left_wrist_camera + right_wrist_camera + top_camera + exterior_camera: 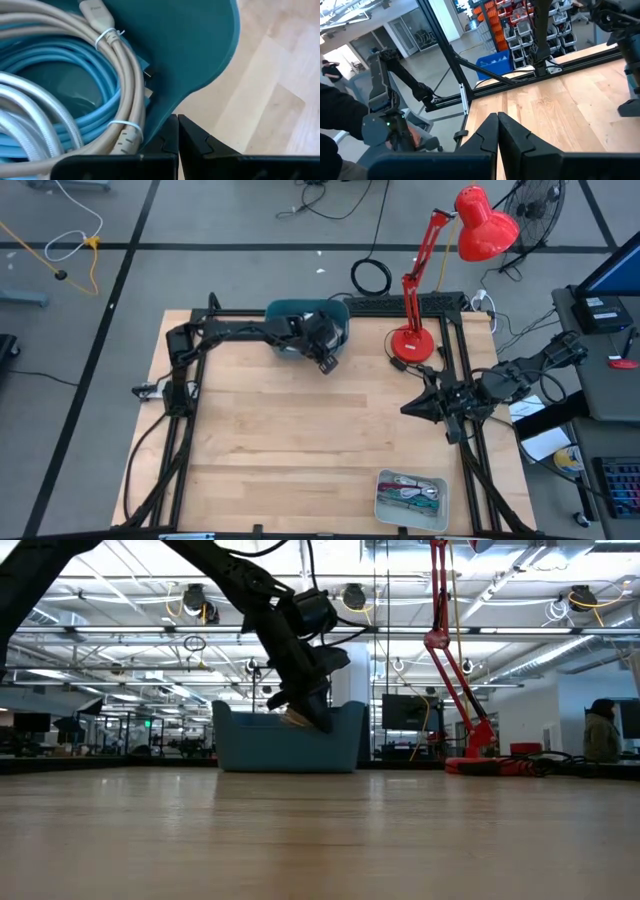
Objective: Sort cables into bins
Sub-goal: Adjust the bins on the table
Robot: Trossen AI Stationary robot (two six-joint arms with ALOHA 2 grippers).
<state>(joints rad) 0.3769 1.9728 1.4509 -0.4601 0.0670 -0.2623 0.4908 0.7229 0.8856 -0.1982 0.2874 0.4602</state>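
The beige cable [120,75], blue cable [65,65] and a white one lie coiled in the teal tub [300,310] at the bench's [300,440] twelve o'clock. The grey tray [412,517] at five o'clock holds short pieces. The left hand [327,361], pinched empty, hangs at the tub's rim, perhaps touching; a careless lift could tip it. The right hand [408,409] waits shut at three o'clock.

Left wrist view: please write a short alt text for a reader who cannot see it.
The left pincer, shut and empty, sits at the rim of the dark teal tub. Inside the tub lie coiled cables: a beige one bound with white ties, a light blue one and a white one. Wooden table shows beyond.
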